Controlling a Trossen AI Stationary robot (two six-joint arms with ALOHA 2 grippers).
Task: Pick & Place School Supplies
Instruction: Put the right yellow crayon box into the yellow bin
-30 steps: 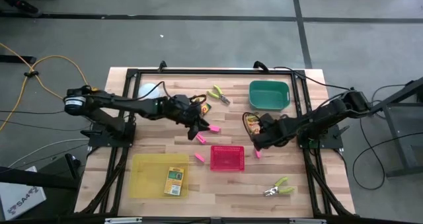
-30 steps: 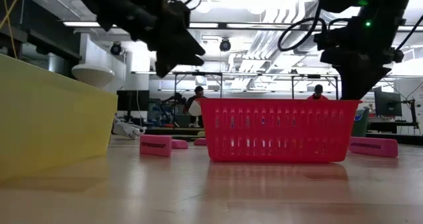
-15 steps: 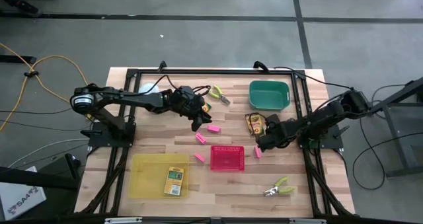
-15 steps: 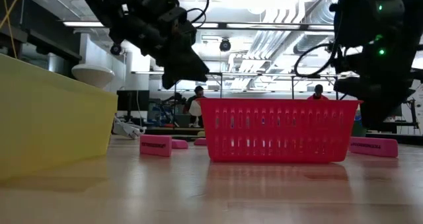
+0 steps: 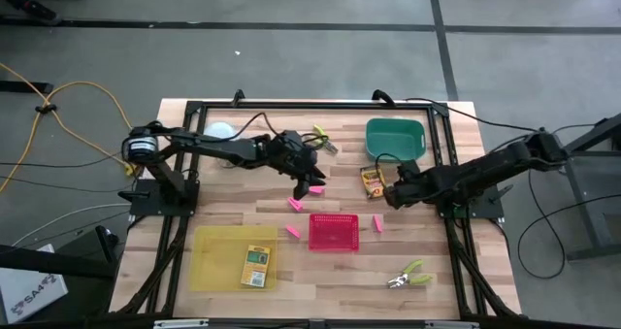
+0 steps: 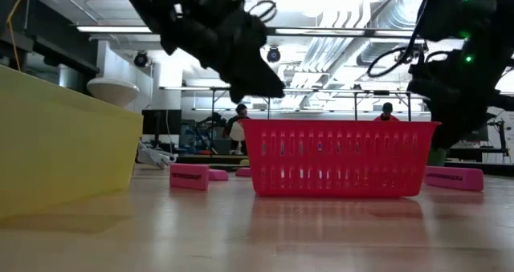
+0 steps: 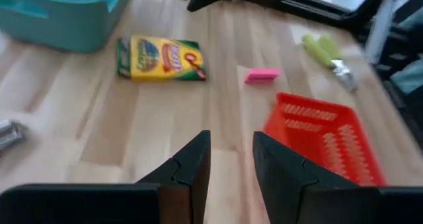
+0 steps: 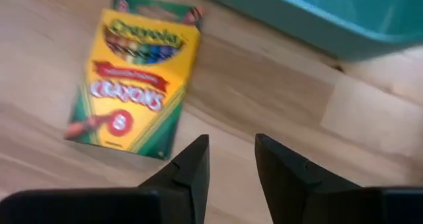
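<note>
Crayon box [image 8: 135, 78] lies flat beside the green tray [image 5: 395, 140], so the right gripper [image 8: 229, 159], jaws slightly parted and empty, risks skidding it against the worktop [image 5: 340, 271].

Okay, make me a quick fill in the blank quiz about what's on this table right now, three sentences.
1. The crayon box near the table's front lies inside the ____ tray.
2. The crayon box by the right gripper lies beside the ____ bin.
3. The red basket holds ____ erasers.

Missing words: yellow; green; no
</note>
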